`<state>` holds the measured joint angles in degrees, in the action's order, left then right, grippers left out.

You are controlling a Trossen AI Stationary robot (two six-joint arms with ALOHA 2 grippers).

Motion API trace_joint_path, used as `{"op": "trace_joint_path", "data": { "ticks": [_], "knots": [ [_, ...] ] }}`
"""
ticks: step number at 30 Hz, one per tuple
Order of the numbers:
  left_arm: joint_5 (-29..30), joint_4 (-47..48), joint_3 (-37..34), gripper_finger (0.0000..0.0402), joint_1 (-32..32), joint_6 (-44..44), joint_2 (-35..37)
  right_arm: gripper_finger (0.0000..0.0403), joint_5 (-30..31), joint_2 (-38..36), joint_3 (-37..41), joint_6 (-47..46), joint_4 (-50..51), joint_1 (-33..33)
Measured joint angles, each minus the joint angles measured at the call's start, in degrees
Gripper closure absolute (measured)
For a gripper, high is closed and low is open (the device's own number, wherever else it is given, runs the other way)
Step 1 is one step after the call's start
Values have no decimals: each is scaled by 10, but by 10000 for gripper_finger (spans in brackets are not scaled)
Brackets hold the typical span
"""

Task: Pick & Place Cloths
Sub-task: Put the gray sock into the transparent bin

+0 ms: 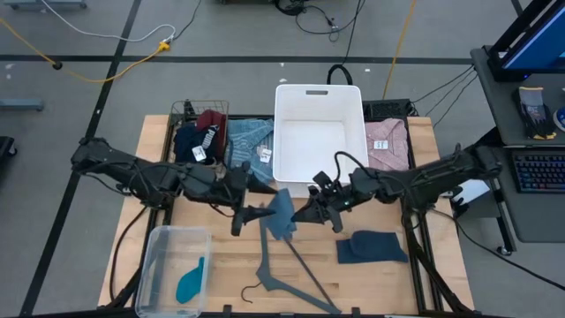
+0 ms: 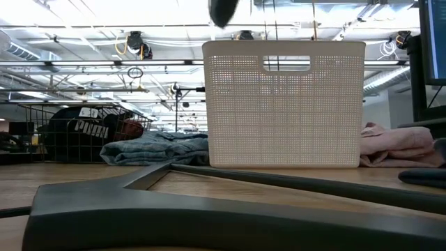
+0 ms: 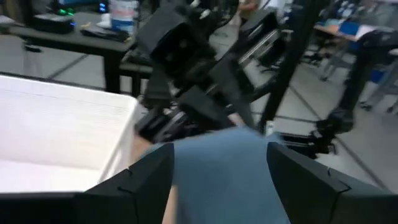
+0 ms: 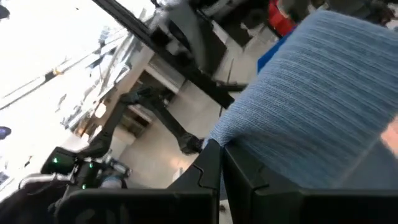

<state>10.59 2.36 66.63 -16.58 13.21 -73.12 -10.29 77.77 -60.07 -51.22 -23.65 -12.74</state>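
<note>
Both arms meet just in front of the white basket [image 1: 318, 132], over the table [image 1: 229, 256]. Slate-blue cloth [image 1: 282, 215] hangs between them, above the grey hanger [image 1: 287, 274]. Right gripper [image 1: 305, 212] is pinched together on one corner of it. Left gripper [image 1: 252, 212] has its fingers [image 3: 140, 186] apart, the cloth lying between them, not clamped. Navy cloth [image 1: 371, 247] lies flat in front of the basket, to its right. Teal cloth [image 1: 192, 281] sits in the clear bin [image 1: 154, 256], front left of the basket.

A cloth [image 1: 281, 215] hangs between both arms before the basket [image 1: 318, 168], seemingly above the hanger [image 1: 291, 269]
</note>
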Motion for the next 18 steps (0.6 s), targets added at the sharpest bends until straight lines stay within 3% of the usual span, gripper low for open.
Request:
{"op": "trace_joint_path", "data": {
  "ticks": [18],
  "knots": [
    [-83,-7,1,135,19,24,-33,403,-75,51,-58,31,4,34]
  ]
}}
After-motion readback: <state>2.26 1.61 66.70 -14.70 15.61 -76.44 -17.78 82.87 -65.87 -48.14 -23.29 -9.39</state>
